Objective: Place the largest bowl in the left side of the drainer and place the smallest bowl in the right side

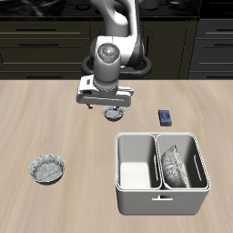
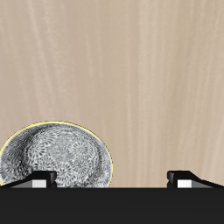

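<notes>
- Exterior view: my claw hangs in the upper middle of the frame, just over the smallest bowl, which sits on the counter.
- Low in the frame stands the drainer. A wide bowl, which I take to be the largest bowl, leans on edge in the compartment on the right of the frame; the other compartment holds no bowl.
- A paler bowl lies apart on the counter, level with the drainer, and a blue block sits just behind the drainer.
- Wrist view: my claw is spread wide and holds nothing. The smallest bowl lies close to one fingertip, well off the midline.
- This view shows that offset. From outside I look off-centre too.
- Only the exterior view shows the drainer and the block.
- Risk: descending now, that finger could land on the crinkly rim and tip or skid the bowl.
- Risk: a pinch on the thin rim may slip on the way to the drainer.
</notes>
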